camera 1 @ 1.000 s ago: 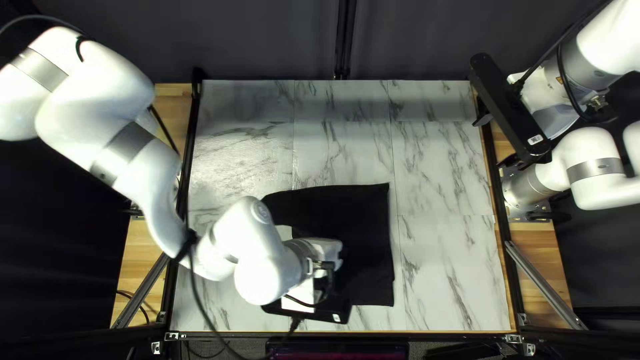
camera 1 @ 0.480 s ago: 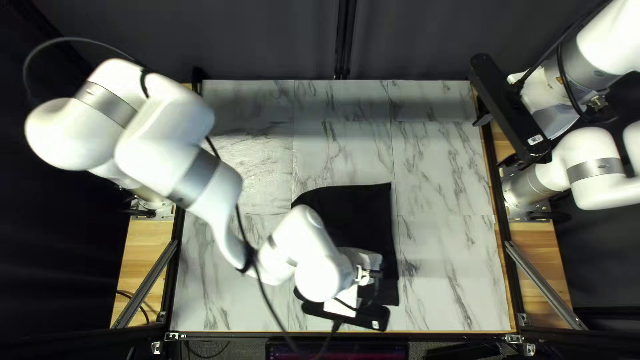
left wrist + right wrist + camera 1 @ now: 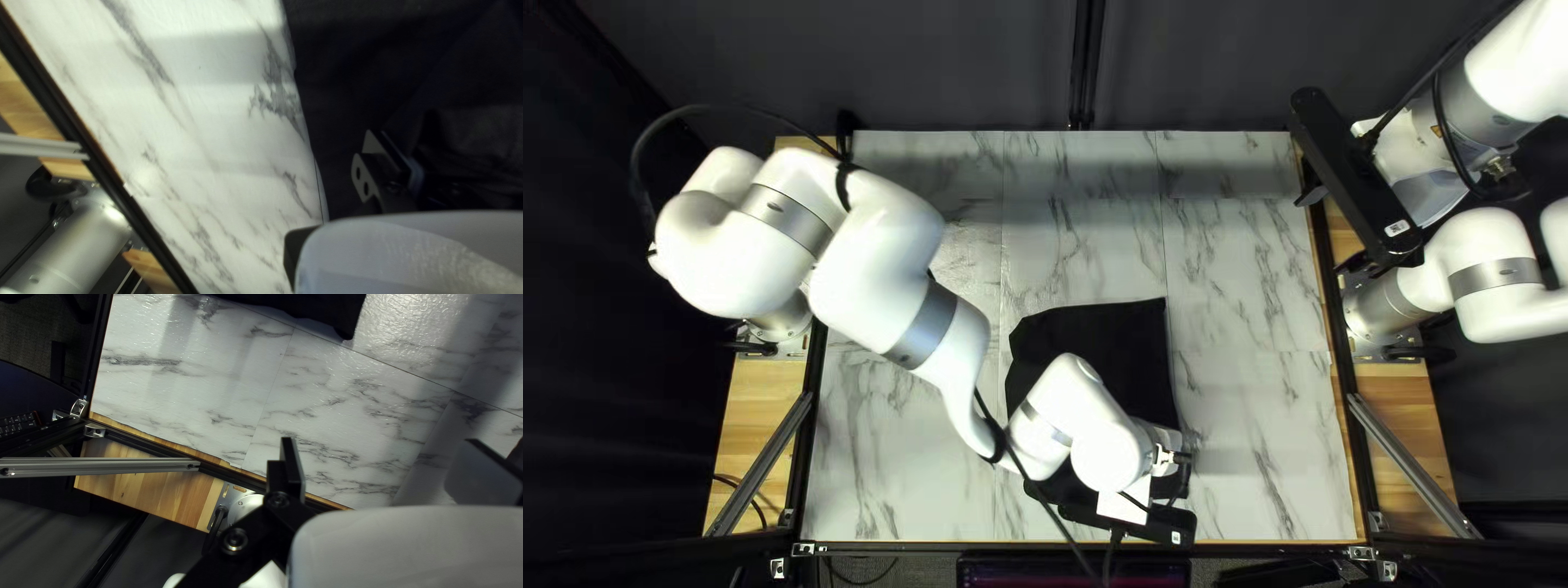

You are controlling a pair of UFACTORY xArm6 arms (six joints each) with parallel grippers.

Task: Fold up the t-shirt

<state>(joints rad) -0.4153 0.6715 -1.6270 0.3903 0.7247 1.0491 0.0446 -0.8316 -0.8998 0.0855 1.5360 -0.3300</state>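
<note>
While a dark curtain (image 3: 937, 65) hangs beyond the far edge and wooden strips (image 3: 768, 414) flank both sides, the marble-patterned counter (image 3: 1263, 327) spreads flat between my two arms. My left arm (image 3: 893, 305) reaches from the left across it towards the near side; my right arm (image 3: 1448, 147) hangs at the right edge, towards the far corner.

The black t-shirt (image 3: 1089, 338) lies on the near half of the counter, around the middle, its visible outline somewhat longer from near to far than from left to right. My left arm covers part of its near end, so I can't judge the folds there.

My left gripper (image 3: 415, 174) is much the nearer: it is at the t-shirt's near right part, so most of the cloth lies to its far side and left. It looks narrow, pinching dark cloth. I judge the coming move to be setting that cloth down along the right edge, then letting go without dragging it askew. My right gripper (image 3: 387, 473) is wide, holding nothing, well apart from the t-shirt.
</note>
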